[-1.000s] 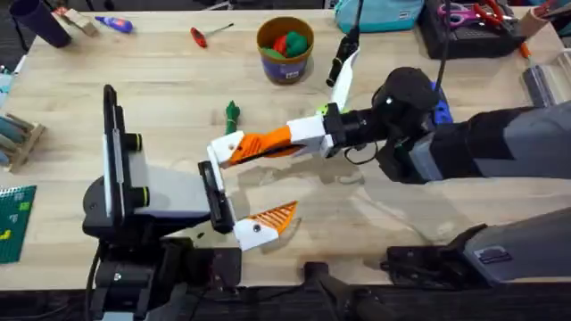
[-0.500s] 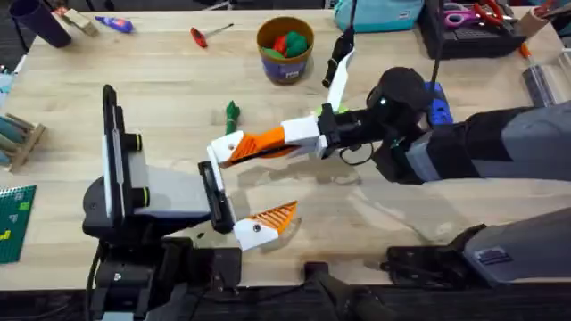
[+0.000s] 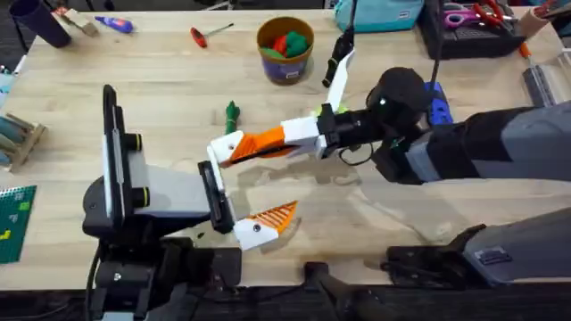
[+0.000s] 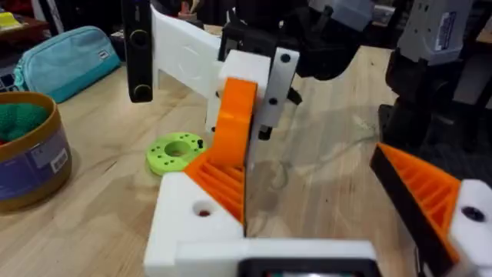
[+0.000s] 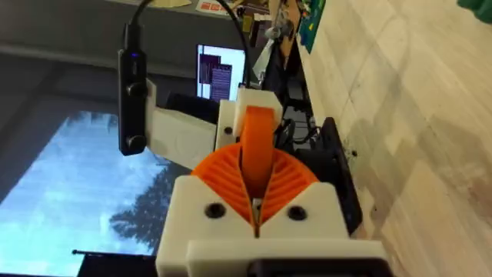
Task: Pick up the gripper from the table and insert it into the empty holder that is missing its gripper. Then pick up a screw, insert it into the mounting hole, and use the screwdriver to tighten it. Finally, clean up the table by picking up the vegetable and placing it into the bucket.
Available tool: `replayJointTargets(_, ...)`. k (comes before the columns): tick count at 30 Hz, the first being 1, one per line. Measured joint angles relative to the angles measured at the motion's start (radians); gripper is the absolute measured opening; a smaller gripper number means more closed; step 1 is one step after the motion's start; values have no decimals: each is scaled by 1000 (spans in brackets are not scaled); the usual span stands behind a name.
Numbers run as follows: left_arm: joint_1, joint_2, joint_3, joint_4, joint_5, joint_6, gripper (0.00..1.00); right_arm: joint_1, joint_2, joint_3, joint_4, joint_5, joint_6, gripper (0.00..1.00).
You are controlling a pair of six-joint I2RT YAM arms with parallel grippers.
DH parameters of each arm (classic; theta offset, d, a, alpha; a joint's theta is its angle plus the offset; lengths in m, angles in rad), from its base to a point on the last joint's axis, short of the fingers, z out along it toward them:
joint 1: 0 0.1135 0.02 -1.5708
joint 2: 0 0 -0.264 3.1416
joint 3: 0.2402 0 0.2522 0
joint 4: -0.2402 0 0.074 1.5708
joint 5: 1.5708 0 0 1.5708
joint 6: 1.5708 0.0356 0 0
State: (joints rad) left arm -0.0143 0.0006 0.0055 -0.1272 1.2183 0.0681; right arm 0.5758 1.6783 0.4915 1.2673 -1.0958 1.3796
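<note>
gripper clamped by right gripper | at holder

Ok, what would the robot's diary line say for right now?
step: insert gripper | right claw: shut on gripper, at grey unit's front | vegetable: lying on table, not yet in bucket

Bench: pale wood planks, running the whole width of the overhead view.
Far edge, left: purple cup, blue marker, red screwdriver.
Far edge, middle: bucket holding red and green toy pieces; teal pouch beside it.
Middle: vegetable lying alone on bare wood.
Near the bucket: green disc, flat on the wood.
Left edge: green board, wooden rack.
</note>
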Motion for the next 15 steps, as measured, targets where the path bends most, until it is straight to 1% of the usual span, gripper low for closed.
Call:
replayJointTargets(7, 0, 0, 0, 2, -8, 5, 986, 0, 1, 41, -57, -24, -11, 7)
replayJointTargets(15, 0, 0, 0, 2, -13, 2, 986, -5, 49, 71, -40, -55, -19, 7)
